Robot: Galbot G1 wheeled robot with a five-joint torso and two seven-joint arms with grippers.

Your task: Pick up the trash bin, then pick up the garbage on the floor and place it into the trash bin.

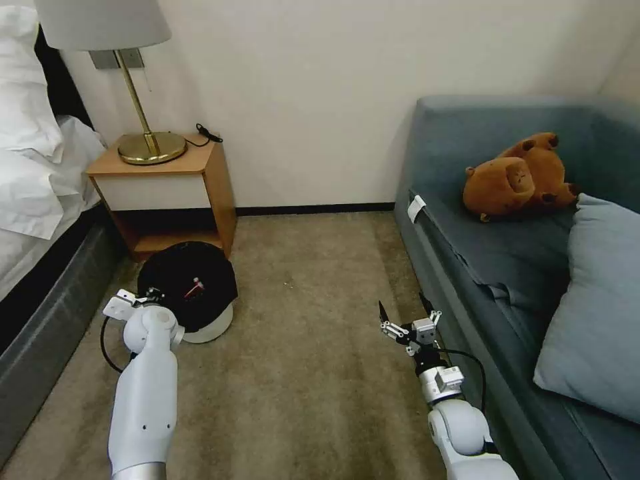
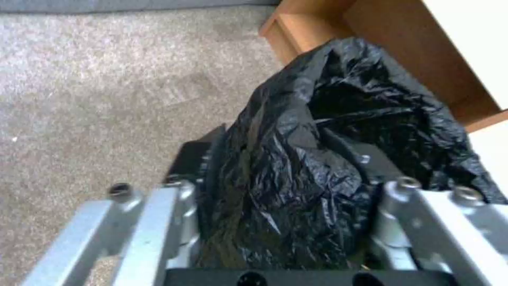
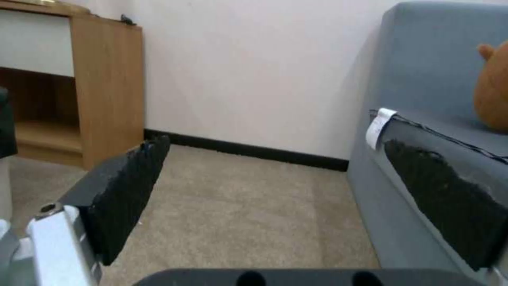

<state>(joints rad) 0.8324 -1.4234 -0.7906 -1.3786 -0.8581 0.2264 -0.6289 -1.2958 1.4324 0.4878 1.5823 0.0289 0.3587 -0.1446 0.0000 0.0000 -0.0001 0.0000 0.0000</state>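
The trash bin (image 1: 200, 320), white with a black bag over its rim, stands on the carpet in front of the nightstand and looks upright. A small red-and-white piece (image 1: 195, 287) lies inside it. My left gripper (image 1: 150, 295) sits at the bin's near-left rim. In the left wrist view the crinkly bag (image 2: 328, 131) fills the space between its fingers (image 2: 193, 159), which are partly open and opening. My right gripper (image 1: 407, 313) hangs open over bare carpet beside the sofa, with nothing between its black pads (image 3: 127, 186). No garbage on the floor is in view.
A wooden nightstand (image 1: 213, 187) with a brass lamp (image 1: 150, 143) stands just behind the bin, and the bed (image 1: 40, 280) runs along the left. The blue sofa (image 1: 480, 267) with a brown plush toy (image 1: 520, 177) and cushion fills the right. Open carpet (image 1: 313, 333) lies between.
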